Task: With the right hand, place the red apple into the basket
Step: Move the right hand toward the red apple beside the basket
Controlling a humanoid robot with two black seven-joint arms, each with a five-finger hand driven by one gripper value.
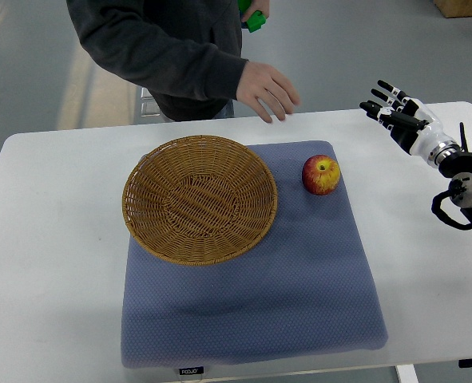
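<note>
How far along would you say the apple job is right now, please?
Nothing looks done: the red apple sits on the blue mat, right of the empty basket. The right hand is open, holding nothing, apart from it. Reaching, grasping and placing remain.

The white table [52,239] has rounded far corners. A blue-grey mat [299,295] lies directly on it, in the middle and reaching to the near edge; the table's left and right parts are bare.

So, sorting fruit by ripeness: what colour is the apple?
Red with a yellow patch; apple, top view.
</note>
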